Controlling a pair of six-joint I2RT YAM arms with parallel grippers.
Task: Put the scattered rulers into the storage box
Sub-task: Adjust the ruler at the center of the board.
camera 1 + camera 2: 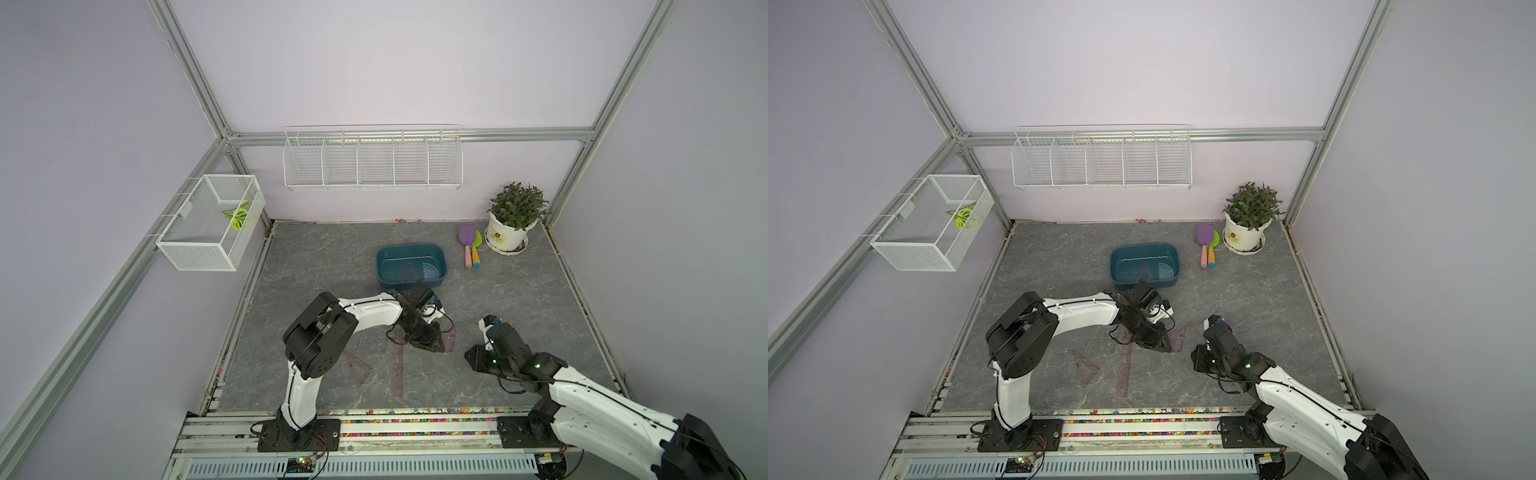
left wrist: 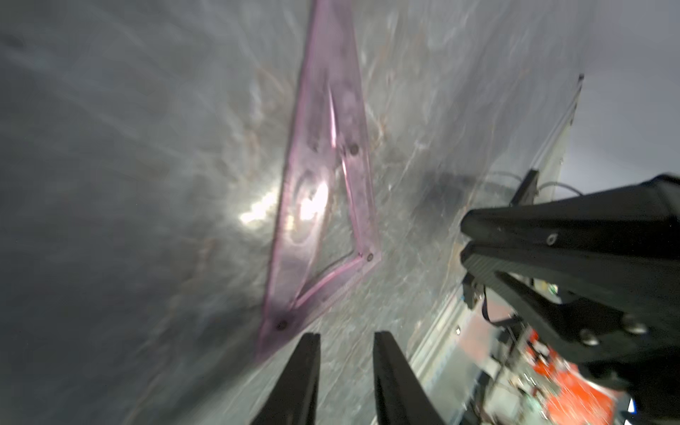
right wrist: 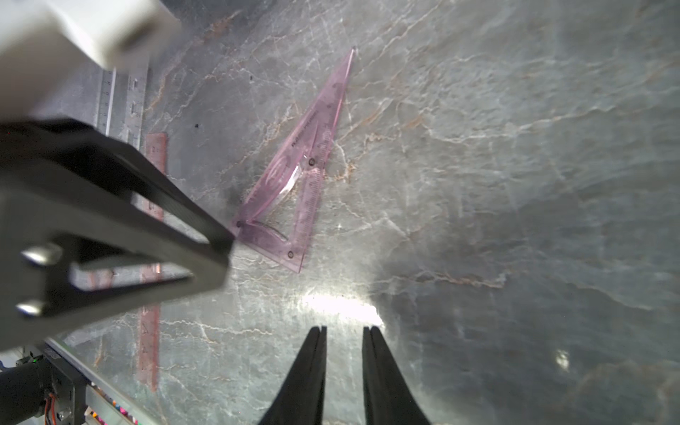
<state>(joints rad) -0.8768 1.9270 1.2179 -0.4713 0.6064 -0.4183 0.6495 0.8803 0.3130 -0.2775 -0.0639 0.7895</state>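
Holding the left gripper low at a corner of the purple triangle, jaws slightly parted and empty, probably to tip up so thin a sheet for a pinch. Hanging the right gripper close by, likewise a little spread, gripping nothing. Lying flat on the near side of the storage box, well apart from it: see-through, pink-violet, showing printed scales along its edges.
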